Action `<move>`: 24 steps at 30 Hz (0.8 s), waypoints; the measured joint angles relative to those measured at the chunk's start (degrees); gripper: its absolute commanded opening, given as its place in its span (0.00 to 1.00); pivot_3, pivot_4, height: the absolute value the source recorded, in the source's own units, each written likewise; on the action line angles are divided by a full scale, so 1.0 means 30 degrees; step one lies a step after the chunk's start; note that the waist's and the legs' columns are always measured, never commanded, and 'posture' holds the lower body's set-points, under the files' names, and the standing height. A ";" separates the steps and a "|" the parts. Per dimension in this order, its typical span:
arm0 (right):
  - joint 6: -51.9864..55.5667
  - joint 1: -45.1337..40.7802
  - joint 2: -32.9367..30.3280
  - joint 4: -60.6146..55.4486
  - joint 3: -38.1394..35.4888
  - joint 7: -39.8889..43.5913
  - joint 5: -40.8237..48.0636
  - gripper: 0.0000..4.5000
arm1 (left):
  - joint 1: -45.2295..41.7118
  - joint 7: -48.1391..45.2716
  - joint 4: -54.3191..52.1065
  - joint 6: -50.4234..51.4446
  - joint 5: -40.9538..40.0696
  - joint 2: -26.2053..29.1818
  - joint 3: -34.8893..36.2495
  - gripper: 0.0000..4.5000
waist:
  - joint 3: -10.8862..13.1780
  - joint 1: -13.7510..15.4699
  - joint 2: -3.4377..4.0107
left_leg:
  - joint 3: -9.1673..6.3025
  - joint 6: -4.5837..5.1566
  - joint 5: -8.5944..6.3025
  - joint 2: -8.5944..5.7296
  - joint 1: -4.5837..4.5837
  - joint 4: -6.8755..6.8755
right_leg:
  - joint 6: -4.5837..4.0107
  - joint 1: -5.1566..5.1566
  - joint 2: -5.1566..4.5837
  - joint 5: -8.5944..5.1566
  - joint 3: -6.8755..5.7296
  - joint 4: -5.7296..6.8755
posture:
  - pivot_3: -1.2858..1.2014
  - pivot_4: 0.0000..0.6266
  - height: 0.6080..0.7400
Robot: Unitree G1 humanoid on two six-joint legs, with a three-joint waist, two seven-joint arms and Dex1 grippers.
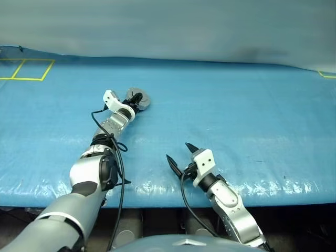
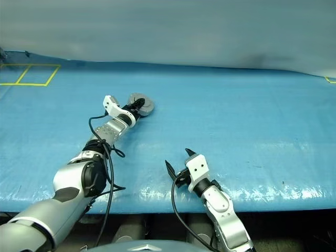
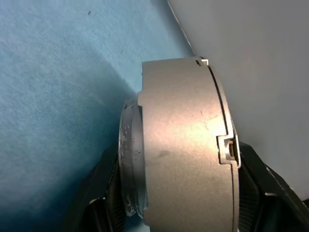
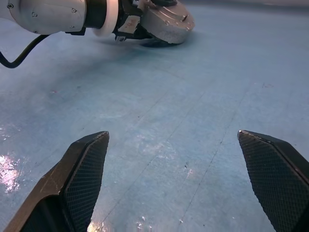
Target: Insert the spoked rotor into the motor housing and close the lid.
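Nearest me, my right gripper hovers just above the near edge of the blue covered surface, its two black fingers spread wide apart with nothing between them. Farther out and to the left, my left gripper is opening around the round silver-grey metal motor housing, a finger on either side; its lid looks closed, the unit sitting low at the surface.

Blue-covered table (yellow tape marks) bears motor housing.
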 measured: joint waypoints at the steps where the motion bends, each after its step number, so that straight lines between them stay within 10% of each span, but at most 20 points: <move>1: 0.0002 0.0049 0.0049 0.0000 0.0003 0.0000 -0.0025 1.00 | 0.0004 0.0112 0.0124 -0.0111 0.0109 0.0087 0.0129 0.82 | 0.0000 -0.0031 0.0000 | 0.0008 -0.0003 0.0001 0.0002 0.0010 0.0001 | 0.0000 0.0003 -0.0001 0.0000 0.0005 0.0011 | 0.52 0.24 1.00; 4: 0.0021 0.0029 0.0168 0.0002 0.0011 0.0008 -0.0183 1.00 | -0.0075 0.0115 0.0064 0.0021 0.0454 0.0132 0.0478 0.99 | -0.0006 -0.0067 0.0003 | 0.0011 -0.0011 0.0007 0.0005 0.0069 0.0007 | -0.0001 0.0056 -0.0001 0.0001 0.0007 0.0025 | 0.52 0.24 1.00; 12: 0.0265 -0.0349 0.0577 0.0360 0.0020 0.0280 -0.0234 1.00 | 0.2322 0.0253 -0.3603 0.4422 0.0656 0.1493 0.0581 0.99 | -0.0081 -0.0696 0.0035 | 0.0057 -0.0018 0.0006 0.0025 0.0333 -0.0060 | -0.0030 0.0252 -0.0008 -0.0007 0.0040 0.0037 | 0.52 0.24 1.00; 19: 0.0499 -0.0605 0.0809 0.0557 -0.0065 0.0794 0.0021 1.00 | 1.0336 -0.0839 -1.5995 1.2665 -0.0985 0.3335 -0.0908 0.99 | -0.0356 -0.0760 0.0227 | 0.0080 -0.0053 -0.0016 0.0055 0.0462 -0.0149 | -0.0209 0.0299 -0.0011 -0.0122 0.0068 0.0045 | 0.52 0.24 1.00; 24: 0.0528 -0.0756 0.0921 0.0623 -0.0547 0.0933 0.0267 1.00 | 1.5813 -0.1960 -2.3369 1.1183 0.0826 0.4137 -0.3830 0.99 | -0.0396 -0.0406 0.0259 | 0.0095 -0.0072 -0.0028 0.0047 0.0454 -0.0129 | -0.0232 0.0284 -0.0037 -0.0138 0.0093 0.0031 | 0.52 0.24 1.00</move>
